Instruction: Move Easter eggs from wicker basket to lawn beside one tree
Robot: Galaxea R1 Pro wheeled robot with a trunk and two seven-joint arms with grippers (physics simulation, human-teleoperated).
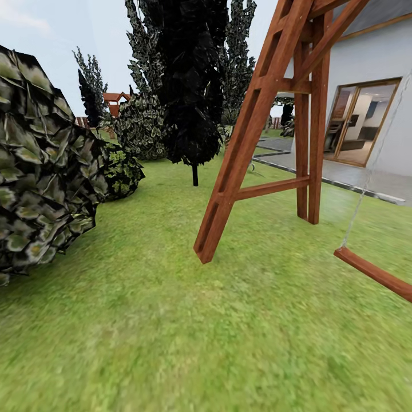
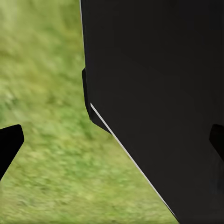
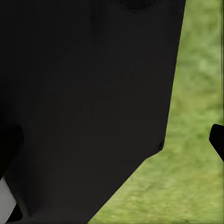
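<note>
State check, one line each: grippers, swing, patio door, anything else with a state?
left gripper: fingertips wide apart, nothing between them, open.
right gripper: fingertips wide apart, nothing held, open.
swing seat: hanging on its rope, tilted, clear of the lawn.
swing frame: upright, legs planted on the grass.
glass door: room visible inside; open or shut cannot tell.

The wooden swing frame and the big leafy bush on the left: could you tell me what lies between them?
In the head view, lawn with a dark conifer and a smaller shrub lies between the swing frame and the bush.

Short green lawn (image 1: 171,320) (slightly blurred) spreads across the garden.
</note>
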